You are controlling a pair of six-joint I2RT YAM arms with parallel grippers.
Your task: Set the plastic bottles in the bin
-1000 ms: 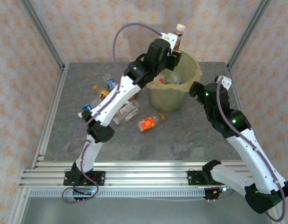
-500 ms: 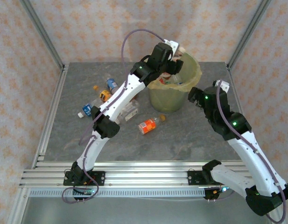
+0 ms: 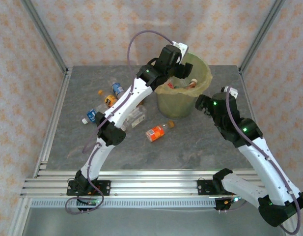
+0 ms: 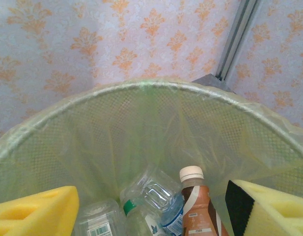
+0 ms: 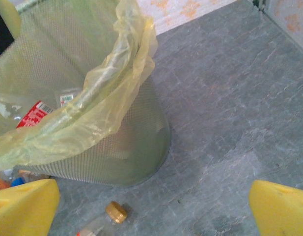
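My left gripper (image 4: 151, 209) apart, empty, over bin (image 3: 183, 104) at upper centre; brown bottle (image 4: 195, 201) inside. Right gripper (image 5: 153, 209) wide apart beside bin. More bottles (image 3: 155, 131) centre-left on bench (image 3: 200, 142). Risk: pulling back, my wrist snags liner (image 5: 126, 59) and tips the bin.

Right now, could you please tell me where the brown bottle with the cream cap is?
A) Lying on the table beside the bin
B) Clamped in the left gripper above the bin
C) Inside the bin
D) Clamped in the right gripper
C: the left wrist view shows the brown bottle standing inside the bin among clear bottles, below the open left gripper, which holds nothing.
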